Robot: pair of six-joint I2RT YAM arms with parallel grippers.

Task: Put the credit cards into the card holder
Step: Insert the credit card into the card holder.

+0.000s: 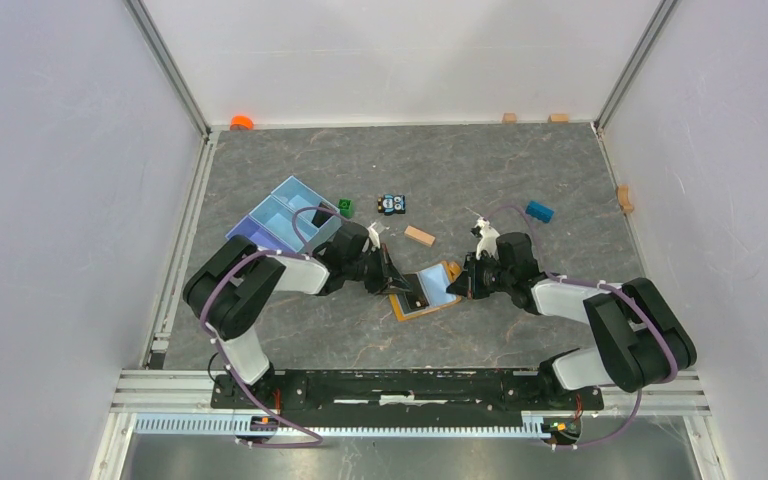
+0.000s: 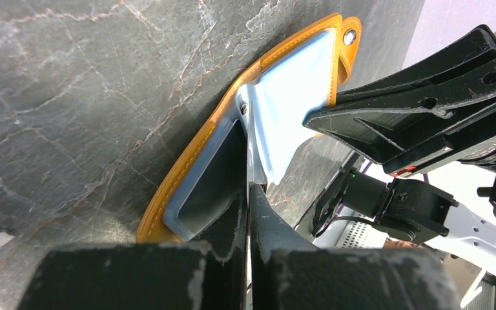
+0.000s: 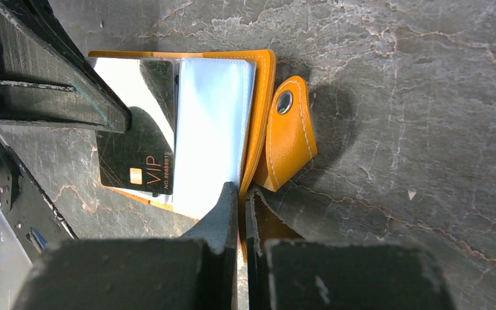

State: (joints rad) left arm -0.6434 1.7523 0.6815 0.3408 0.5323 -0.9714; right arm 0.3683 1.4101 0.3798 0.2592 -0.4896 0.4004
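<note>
The card holder (image 1: 428, 291) lies open on the grey worktop (image 1: 520, 170), just toward 6 o'clock of its middle, caught between the two arms. The left gripper (image 1: 400, 283) reaches it from 9 o'clock and the right gripper (image 1: 458, 288) from 3 o'clock.

From the left wrist, the left jaws are closed to a slit with a thin pale pocket leaf (image 2: 284, 110) running up between them. The leaf is lifted clear of the orange cover. The black fingers hide the near end of the holder there.

From the right wrist, the right jaws are likewise pressed together at the holder's 6 o'clock edge. A sliver of orange shows in the gap, so they seem to pinch the cover, though the fingers cover the exact spot. The snap strap (image 3: 287, 132) lies folded out toward 3 o'clock.

A black card (image 3: 139, 158) marked VIP rests on the holder's 9 o'clock half. Its 12 o'clock end is partly covered by the other arm's dark finger. Whether it sits inside a pocket or lies loose on top I cannot tell. Nor can I tell whether the pale leaf holds a light blue card or is merely pale itself.

In the overhead view, at 10 o'clock of the holder stands a light blue divided tray (image 1: 282, 222), its near corner hidden by the left arm. A green block (image 1: 345, 208), a small owl-like toy and a wooden block (image 1: 419, 236) sit toward 12 o'clock, and a blue block (image 1: 539, 211) toward 2 o'clock. All are too small for detail.
</note>
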